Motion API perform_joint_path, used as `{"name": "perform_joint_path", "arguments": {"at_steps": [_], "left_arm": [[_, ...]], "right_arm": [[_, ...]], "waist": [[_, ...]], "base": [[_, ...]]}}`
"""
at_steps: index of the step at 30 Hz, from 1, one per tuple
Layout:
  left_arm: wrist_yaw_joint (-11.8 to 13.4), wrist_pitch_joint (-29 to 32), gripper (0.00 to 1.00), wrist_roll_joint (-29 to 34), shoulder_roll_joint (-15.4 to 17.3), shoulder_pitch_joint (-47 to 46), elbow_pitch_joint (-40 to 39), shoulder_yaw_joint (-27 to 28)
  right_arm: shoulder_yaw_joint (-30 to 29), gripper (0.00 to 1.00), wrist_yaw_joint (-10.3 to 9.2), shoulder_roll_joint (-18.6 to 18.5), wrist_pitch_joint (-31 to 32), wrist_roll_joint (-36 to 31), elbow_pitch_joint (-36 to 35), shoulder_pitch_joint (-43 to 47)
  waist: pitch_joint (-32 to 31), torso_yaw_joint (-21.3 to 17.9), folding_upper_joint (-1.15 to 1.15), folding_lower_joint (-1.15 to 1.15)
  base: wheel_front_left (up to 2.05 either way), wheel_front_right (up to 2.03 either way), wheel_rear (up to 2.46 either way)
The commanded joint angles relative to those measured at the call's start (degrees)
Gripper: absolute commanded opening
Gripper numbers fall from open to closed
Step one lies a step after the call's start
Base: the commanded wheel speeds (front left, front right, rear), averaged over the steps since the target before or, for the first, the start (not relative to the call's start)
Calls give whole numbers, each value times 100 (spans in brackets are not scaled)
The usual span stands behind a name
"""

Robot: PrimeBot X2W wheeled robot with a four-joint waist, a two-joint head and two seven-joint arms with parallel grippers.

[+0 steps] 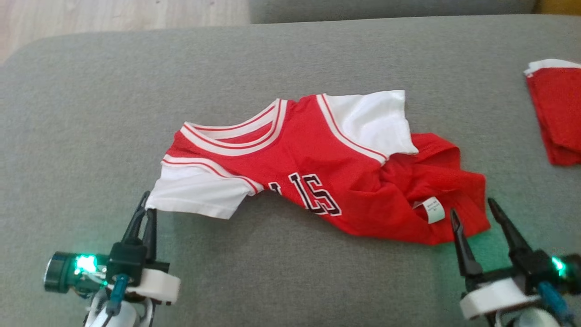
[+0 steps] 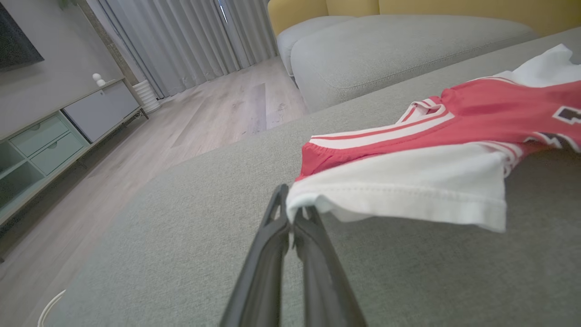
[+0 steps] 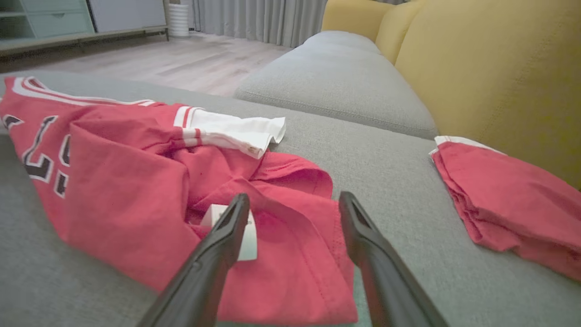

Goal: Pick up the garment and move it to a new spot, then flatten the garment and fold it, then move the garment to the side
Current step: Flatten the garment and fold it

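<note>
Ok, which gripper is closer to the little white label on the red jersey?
Right. The right gripper hangs open just beside the white label, at the crumpled hem end of the jersey. The left gripper is shut on the white sleeve at the opposite end.

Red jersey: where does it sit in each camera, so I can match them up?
Head view: red jersey mid-picture, lying across the grey cushion.
Left wrist view: right half, white sleeve corner pinched in the shut left tool.
Right wrist view: left and centre, hem under the open right tool.
Shared landmark: the black number print.
</note>
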Motion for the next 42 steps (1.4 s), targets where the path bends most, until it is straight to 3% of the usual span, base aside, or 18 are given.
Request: {"name": "perform_joint_path", "arguments": {"at_steps": [1,5,13,15,16,19,27,33,42], "left_arm": [[66,15,0,-15,125,-124,-208,194],[-23,-32,0,-63,63,-184,-197,119],[-167,-114,0,-90,-48,-367,-25,-28],[-195,-143,0,-112,-66,-405,37,-40],[-201,-154,0,-119,-74,-418,57,-46],[-212,-197,0,-159,-73,-428,112,-29],[-143,-301,0,-241,28,-291,85,88],[-65,-261,0,-251,147,-164,-150,125],[208,51,0,-3,555,-40,-1971,239]], "right_arm": [[143,100,39,-155,-37,-102,-48,-340],[436,100,39,-401,34,-274,551,-744],[1308,100,39,-805,298,105,1405,-1397],[1496,5,39,-885,344,280,1556,-1509],[1548,0,39,-918,341,358,1601,-1553],[1429,0,39,-989,247,537,1582,-1647],[-301,0,39,-1055,60,457,971,-1416],[-1245,0,39,-938,268,242,201,-1066],[-2637,0,39,-898,644,-221,-1857,-817]], "waist": [[32,75,0,0],[72,213,0,0],[110,393,0,0],[112,422,0,0],[112,431,0,0],[100,423,0,0],[17,296,0,0],[-63,258,0,0],[-421,455,0,0]], "base": [[0,0,0],[0,0,0],[0,0,0],[0,0,0],[0,0,0],[0,0,0],[0,0,0],[0,0,0],[0,0,0]]}}
